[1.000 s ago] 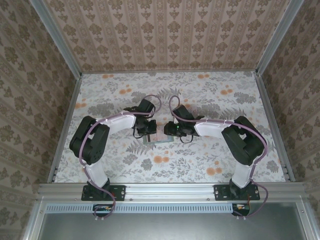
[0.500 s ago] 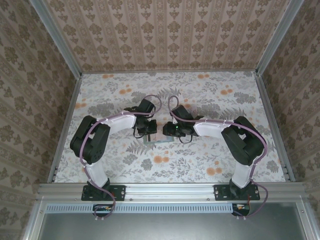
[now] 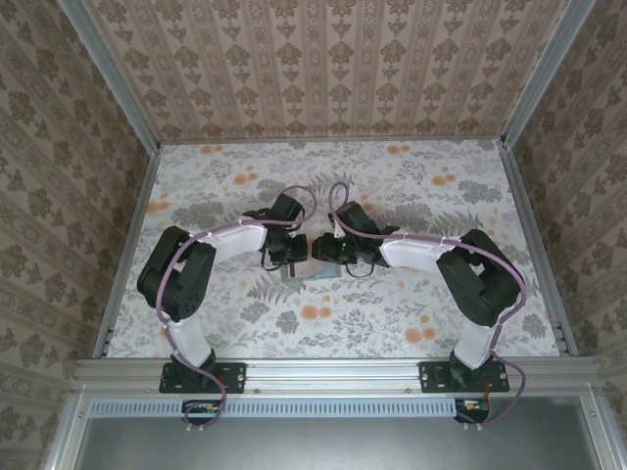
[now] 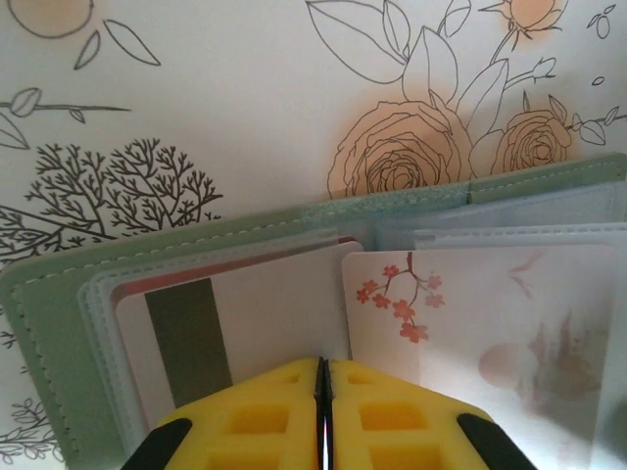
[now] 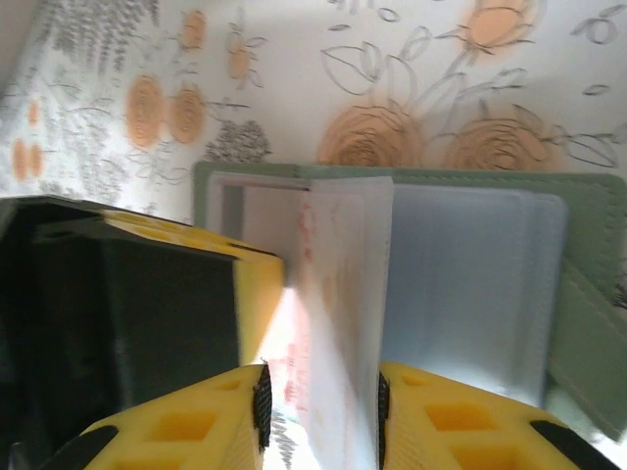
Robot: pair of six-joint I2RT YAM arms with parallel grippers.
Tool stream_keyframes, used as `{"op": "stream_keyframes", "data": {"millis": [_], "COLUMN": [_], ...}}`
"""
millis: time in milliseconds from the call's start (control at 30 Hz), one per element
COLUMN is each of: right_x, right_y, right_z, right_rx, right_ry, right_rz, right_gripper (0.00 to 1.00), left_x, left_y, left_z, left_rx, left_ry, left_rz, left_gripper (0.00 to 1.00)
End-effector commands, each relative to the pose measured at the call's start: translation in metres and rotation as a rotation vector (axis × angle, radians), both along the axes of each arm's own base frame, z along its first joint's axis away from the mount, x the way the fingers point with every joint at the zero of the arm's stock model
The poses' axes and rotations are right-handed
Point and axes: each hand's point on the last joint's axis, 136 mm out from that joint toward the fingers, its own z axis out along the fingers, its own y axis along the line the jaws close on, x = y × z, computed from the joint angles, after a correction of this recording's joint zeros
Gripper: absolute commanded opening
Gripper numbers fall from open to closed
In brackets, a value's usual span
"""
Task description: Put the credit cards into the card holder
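The grey-green card holder (image 3: 306, 275) lies open on the floral table between both arms. In the left wrist view its green cover (image 4: 54, 294) frames clear pockets; a white card with a dark stripe (image 4: 265, 304) sits in the left pocket. My left gripper (image 4: 322, 364) is shut, its tips resting on that pocket. A white card with red blossoms (image 4: 470, 323) lies to the right. My right gripper (image 5: 320, 392) is part open, with that blossom card (image 5: 343, 264) loose between its fingers over the holder (image 5: 588, 294), its far edge at the pocket. In the top view the left gripper (image 3: 287, 257) and right gripper (image 3: 328, 253) almost touch.
The table carries a floral cloth (image 3: 411, 186) and is walled on three sides by patterned panels with metal rails (image 3: 534, 235). The left gripper's yellow finger (image 5: 257, 294) stands right beside the blossom card in the right wrist view.
The right gripper has slid left toward the left gripper with the card loose between its fingers. The left arm has stayed in place on the holder.
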Motion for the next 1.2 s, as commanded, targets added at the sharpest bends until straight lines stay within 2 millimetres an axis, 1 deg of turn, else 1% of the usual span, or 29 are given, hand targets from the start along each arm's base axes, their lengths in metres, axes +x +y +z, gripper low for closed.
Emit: {"op": "stream_keyframes", "data": {"millis": [0,167,367,500,633,767,833,967,1167], "right_x": [0.0,-0.001,-0.003,-0.003,-0.001,-0.001,-0.002,-0.003,-0.008], "right_y": [0.01,0.02,0.028,0.037,0.041,0.043,0.044,0.05,0.056], "right_z": [0.011,0.012,0.006,0.013,0.018,0.026,0.03,0.039,0.037], "right_rx": [0.108,0.143,0.196,0.251,0.278,0.294,0.3,0.312,0.279], "right_ry": [0.009,0.029,0.065,0.073,0.07,0.063,0.056,0.048,0.047], "right_rz": [0.004,0.039,0.051,0.067,0.068,0.074,0.081,0.1,0.12], "right_gripper": [0.34,0.35,0.35,0.36,0.36,0.36,0.37,0.37,0.37], "left_x": [-0.007,-0.005,-0.005,-0.005,-0.004,-0.004,-0.005,-0.007,-0.01], "left_y": [-0.001,-0.002,-0.004,-0.007,-0.011,-0.006,-0.002,-0.002,0.007], "left_z": [-0.01,-0.01,-0.011,-0.012,-0.01,-0.004,-0.005,-0.01,-0.01], "left_rx": [0.01,0.006,0.001,-0.016,-0.05,-0.059,-0.066,-0.113,-0.121], "left_ry": [0.032,0.029,0.027,0.028,0.023,-0.004,-0.006,0.01,0.001], "left_rz": [-0.003,0.001,0.002,0.003,0.013,0.034,0.049,0.072,0.104], "left_gripper": [0.11,0.11,0.11,0.11,0.11,0.11,0.11,0.09,0.07]}}
